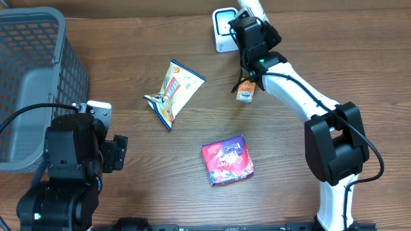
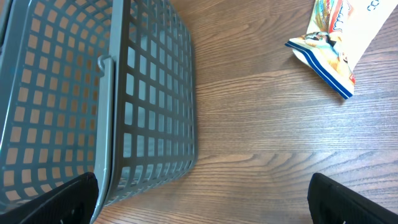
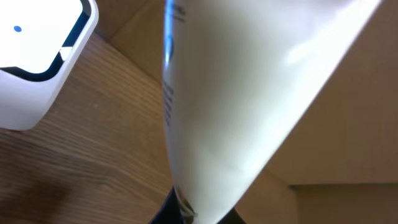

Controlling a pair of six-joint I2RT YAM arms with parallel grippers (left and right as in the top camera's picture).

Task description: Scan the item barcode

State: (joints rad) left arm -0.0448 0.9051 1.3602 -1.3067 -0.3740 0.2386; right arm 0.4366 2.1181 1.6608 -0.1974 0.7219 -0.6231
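My right gripper [image 1: 247, 19] is shut on a white packet [image 1: 252, 8] at the table's far edge, right beside the white barcode scanner [image 1: 225, 29]. In the right wrist view the white packet [image 3: 249, 93] rises from the jaws and fills the middle, with a line of small print down its left edge. The scanner [image 3: 37, 56] lies to its left on the wood. No barcode shows on the packet. My left gripper [image 2: 205, 208] stands wide open and holds nothing, high over the table next to the basket [image 2: 143, 93].
A grey mesh basket [image 1: 32, 77] takes up the left side. A yellow snack bag [image 1: 173, 90], a small orange carton [image 1: 245, 93] and a red and purple packet [image 1: 227, 160] lie on the wooden table [image 1: 289, 173].
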